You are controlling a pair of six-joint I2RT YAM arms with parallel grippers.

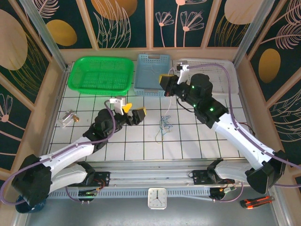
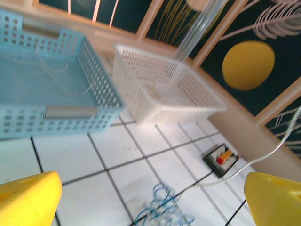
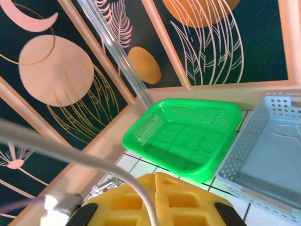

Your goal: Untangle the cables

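Note:
The cables lie as a small blue and white tangle [image 1: 163,123] on the tiled table, between the two arms. In the left wrist view its blue coils [image 2: 164,209] sit low between the fingers. My left gripper [image 1: 134,112] [image 2: 150,190] hovers just left of the tangle, open, with nothing between its yellow fingers [image 2: 28,200]. My right gripper [image 1: 164,78] [image 3: 155,178] is raised in front of the blue basket, its yellow fingers pressed together. A thin white cable [image 1: 168,103] [image 2: 263,157] runs from it down to the tangle.
Three baskets line the back: green [image 1: 99,74] [image 3: 183,136], blue [image 1: 151,74] [image 2: 47,89] and white [image 1: 221,70] [image 2: 164,84]. A small black tray with orange parts [image 2: 221,159] lies right of the tangle. A small clear object [image 1: 68,118] sits at the left.

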